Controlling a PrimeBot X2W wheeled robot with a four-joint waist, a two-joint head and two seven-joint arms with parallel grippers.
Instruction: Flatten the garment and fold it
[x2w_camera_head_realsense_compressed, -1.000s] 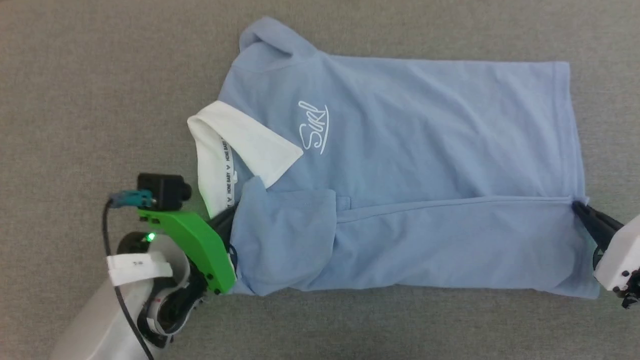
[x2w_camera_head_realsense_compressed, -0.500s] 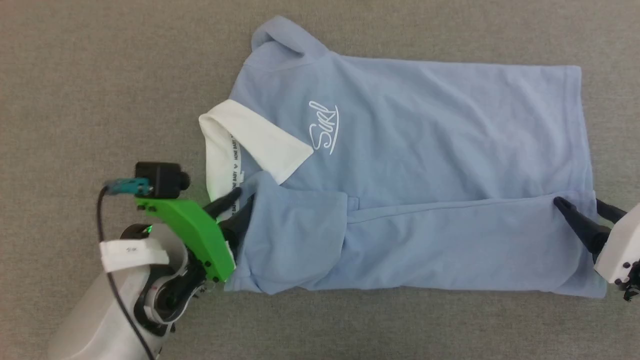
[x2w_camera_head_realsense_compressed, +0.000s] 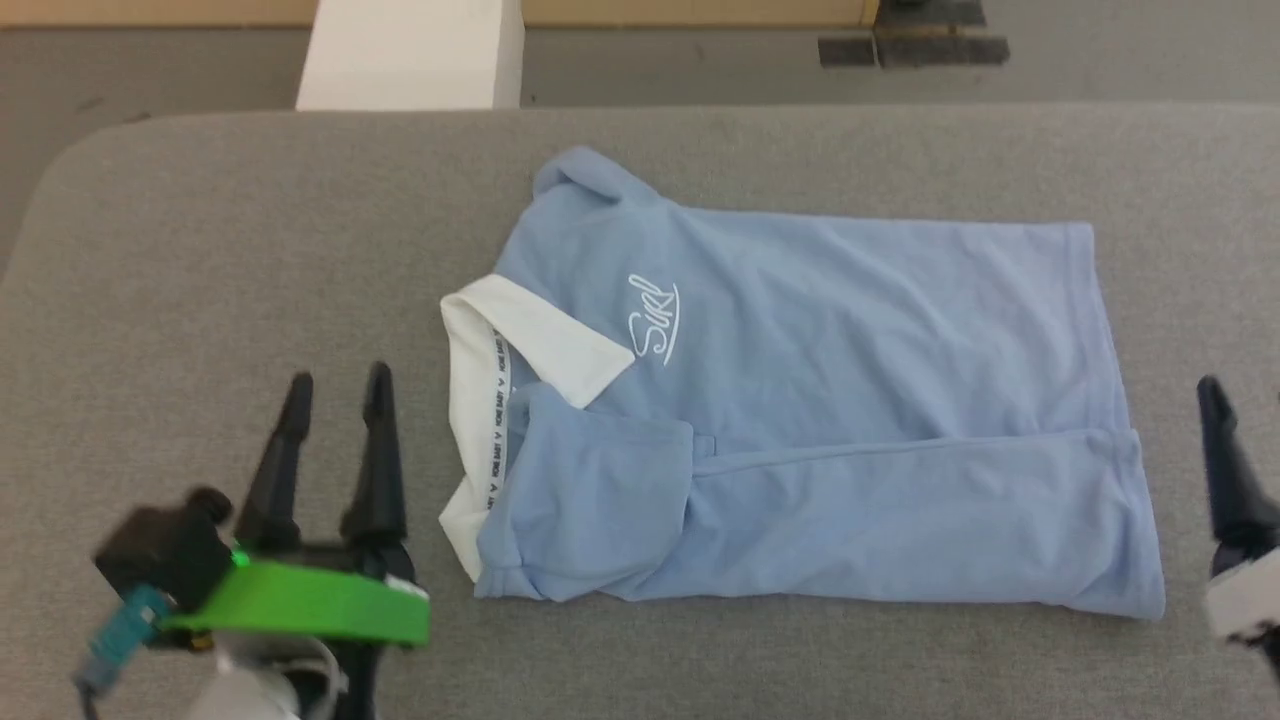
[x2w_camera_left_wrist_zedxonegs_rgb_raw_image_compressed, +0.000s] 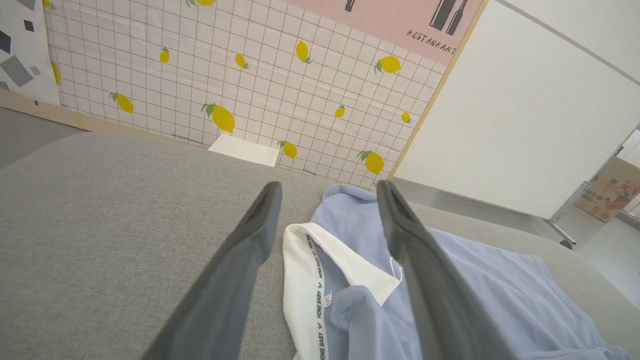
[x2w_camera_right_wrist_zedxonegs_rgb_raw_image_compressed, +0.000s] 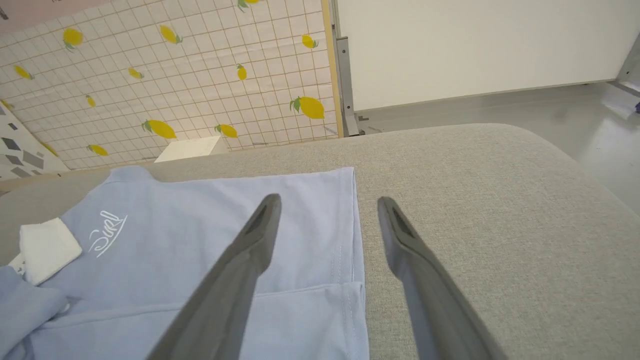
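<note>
A grey cloth-covered surface with rounded corners carries everything. On it the garment, a light blue polo shirt, lies flat and front up, slightly right of the middle, with its neck toward the robot's left and its hem toward the right. Its near long side is folded up over the body in a band that runs from shoulder to hem, and the near sleeve lies on top of that band; the far sleeve pokes out at the far left corner. The left gripper stands on the robot's left of the neck, near it but clear of the cloth, its two dark fingers spread apart and holding nothing. The right gripper is off the hem end, fingers likewise spread and empty. The white collar lies open, and beside it sits the white cursive logo
</note>
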